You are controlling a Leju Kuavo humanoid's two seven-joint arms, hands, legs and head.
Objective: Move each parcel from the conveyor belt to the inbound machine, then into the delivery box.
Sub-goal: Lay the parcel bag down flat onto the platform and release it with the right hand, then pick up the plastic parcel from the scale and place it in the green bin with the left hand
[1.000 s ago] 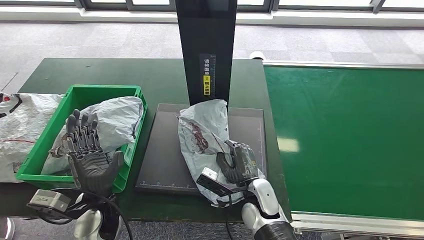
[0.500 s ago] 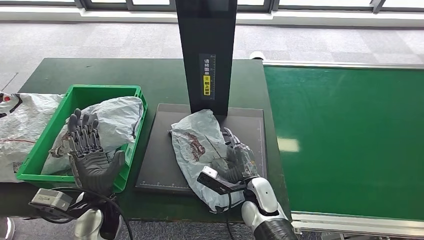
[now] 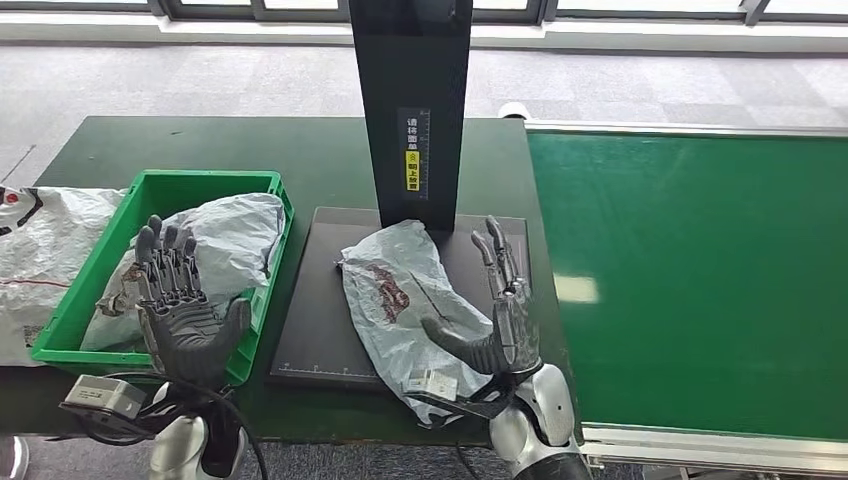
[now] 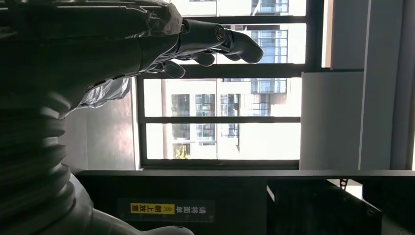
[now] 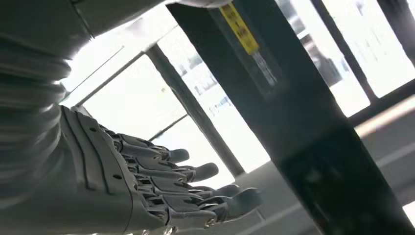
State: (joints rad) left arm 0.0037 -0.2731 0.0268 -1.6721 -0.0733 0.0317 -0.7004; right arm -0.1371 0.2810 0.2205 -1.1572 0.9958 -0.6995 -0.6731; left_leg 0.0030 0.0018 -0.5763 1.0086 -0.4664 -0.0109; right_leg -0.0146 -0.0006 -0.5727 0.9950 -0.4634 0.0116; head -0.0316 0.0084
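Crate (image 3: 262, 190), green, on bench (image 3: 200, 145): one crumpled grey parcel inside. Second grey parcel (image 3: 400, 300), wrinkled, red-marked, flat on black scanner plate (image 3: 310, 320). Left hand (image 3: 185, 310) and right hand (image 3: 500, 320) spread, holding nothing.

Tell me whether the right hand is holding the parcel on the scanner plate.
Not holding: the right hand is open, fingers spread upright beside the grey parcel, which lies flat on the scanner plate.
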